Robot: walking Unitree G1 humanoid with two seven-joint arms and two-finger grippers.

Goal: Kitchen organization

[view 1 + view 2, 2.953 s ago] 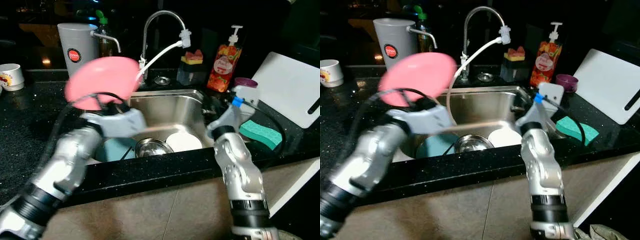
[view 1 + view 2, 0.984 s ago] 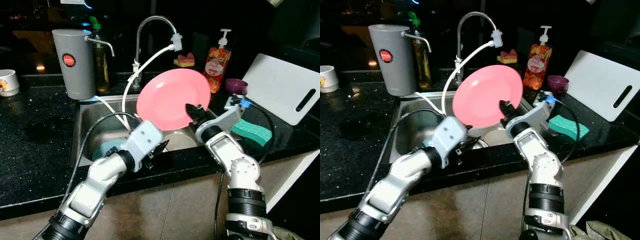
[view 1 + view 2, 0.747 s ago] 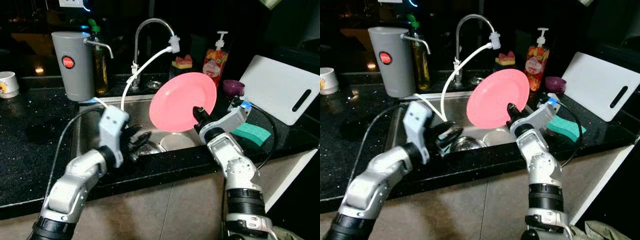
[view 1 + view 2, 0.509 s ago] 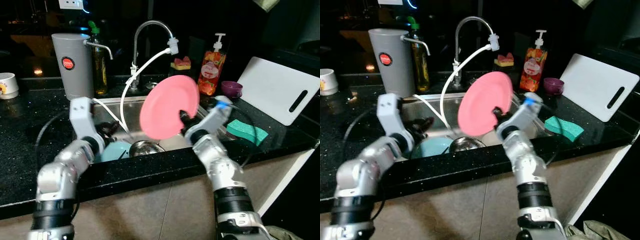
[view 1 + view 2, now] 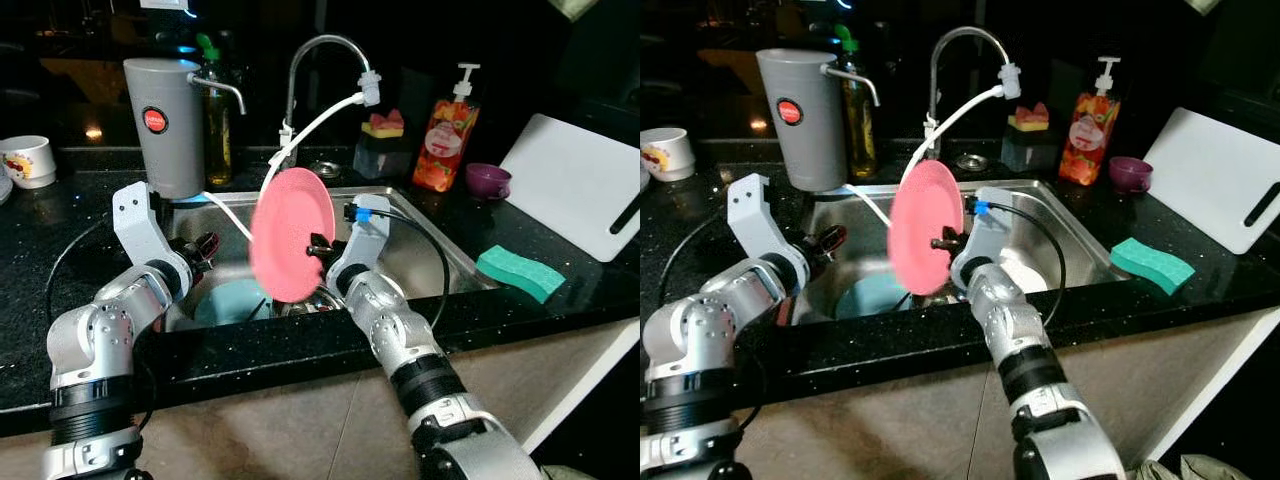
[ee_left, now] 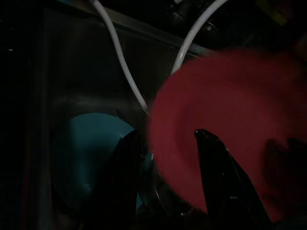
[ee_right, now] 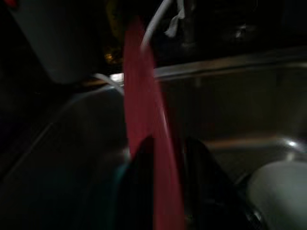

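The right tool (image 5: 943,243) grips the rim of a smooth, round pink plate (image 5: 923,238), held upright on edge above the steel sink (image 5: 1060,222), its face turned toward the left tool (image 5: 830,240). The left tool hovers over the sink's near-left corner, fingers parted and empty.

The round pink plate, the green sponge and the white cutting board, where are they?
Round pink plate (image 5: 290,235), left eye view, middle of its face.
Green sponge (image 5: 520,272), left eye view, its top side.
White cutting board (image 5: 575,195), left eye view, its flat middle.
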